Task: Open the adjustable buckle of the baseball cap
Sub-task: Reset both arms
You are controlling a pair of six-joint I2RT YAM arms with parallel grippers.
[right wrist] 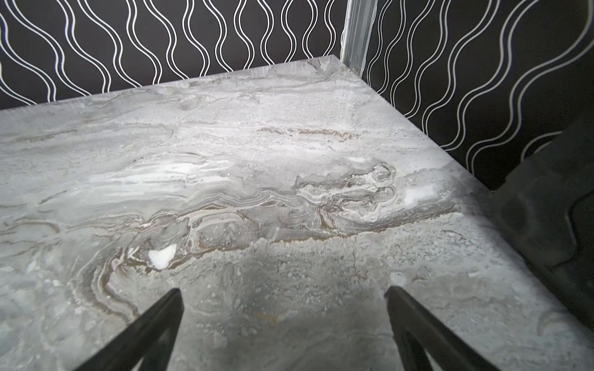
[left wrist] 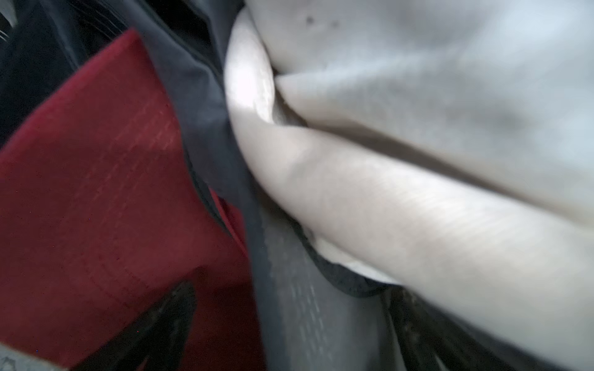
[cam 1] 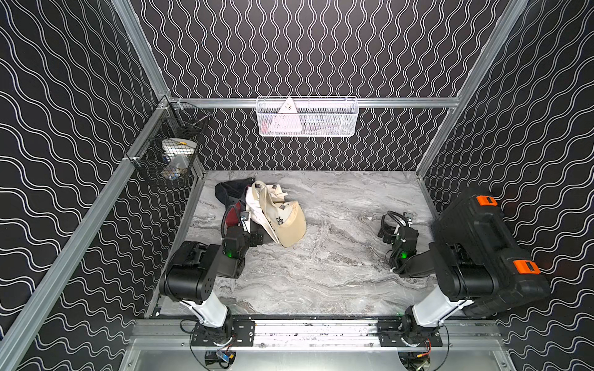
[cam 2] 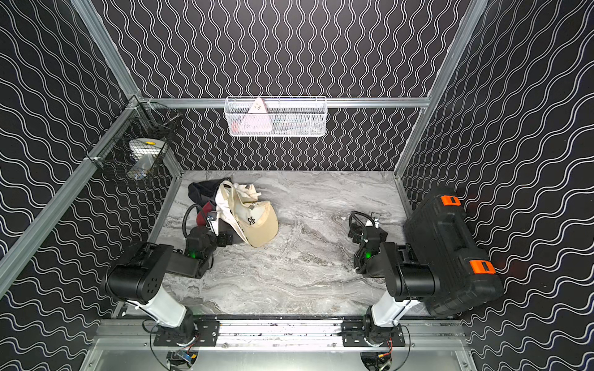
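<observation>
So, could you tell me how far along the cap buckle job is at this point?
Barely started. Done: nothing I can see; no buckle shows as opened. In hand: the left gripper, open, sits at the pile of caps beside the beige cap, gripping nothing. The right gripper hangs open over the table. Left: find a buckle, hold the strap and open it.

Wavy black walls (cam 1: 305,48) — marble tabletop (cam 1: 337,273)
</observation>
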